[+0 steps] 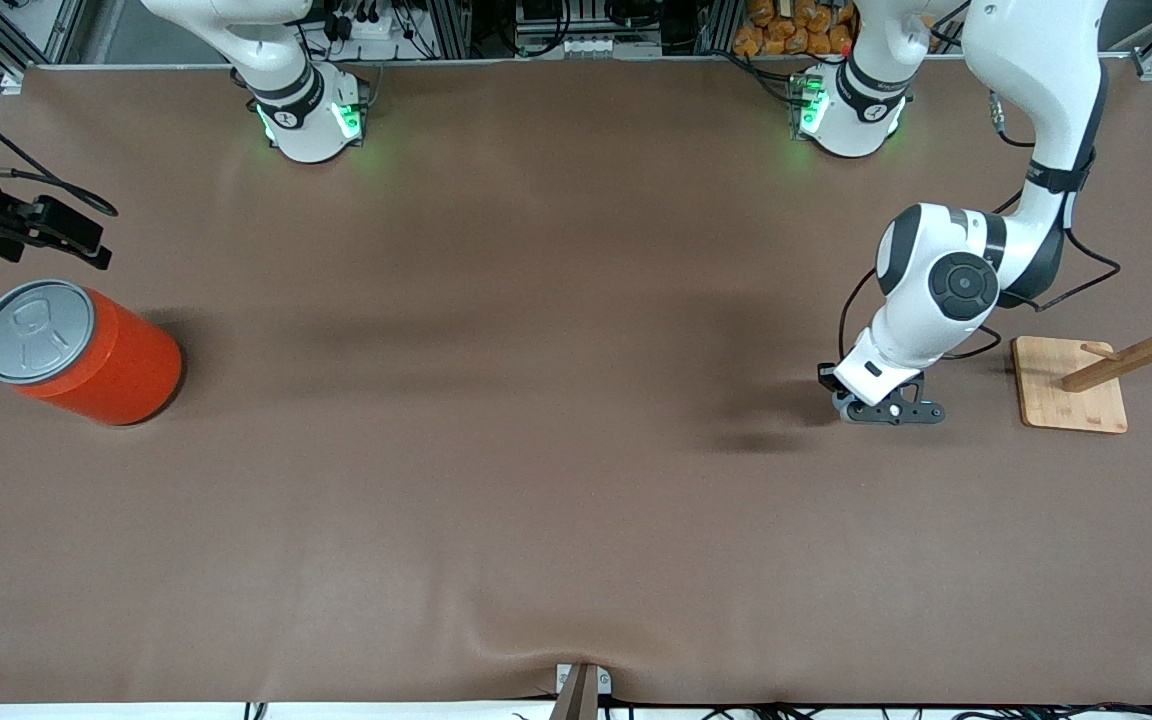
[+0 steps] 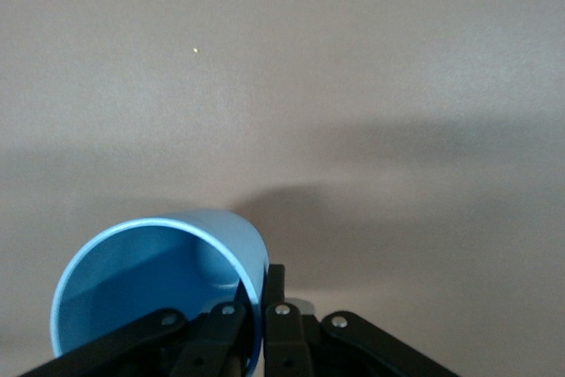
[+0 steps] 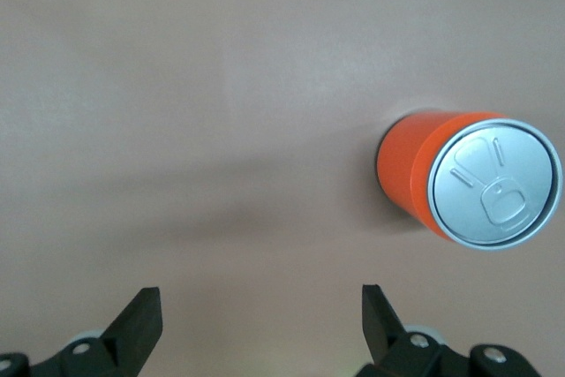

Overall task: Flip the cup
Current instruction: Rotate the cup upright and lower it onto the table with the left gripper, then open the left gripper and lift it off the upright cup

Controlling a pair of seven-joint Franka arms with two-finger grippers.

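Toward the left arm's end of the table [image 1: 536, 500], front view: your left gripper [image 1: 891, 408] sits low over the brown mat beside the wooden peg stand [image 1: 1076, 385]. You cannot see the cup from this camera; the wrist and fingers hide it. At the right arm's end the orange can [image 1: 86, 350] stands upright, with the right gripper [image 1: 36, 232] above the table close by it. That arm waits.

Left wrist view: the cup [image 2: 159, 284] is pinched by its wall, one finger inside the rim and one outside, jaws closed down onto the thin plastic. Its mouth faces the camera, so it is roughly upright. Whether it touches the mat cannot be told.

Right wrist view: right gripper [image 3: 260, 324] spread wide, nothing between its fingers [image 3: 141, 320]; the can sits off to one side.

Judgement: you are about to release the cup. Move the wrist slowly, since a rim pinch on smooth plastic may slip. Keep the cup level, set it flat, then release. Keep clear of the peg stand.
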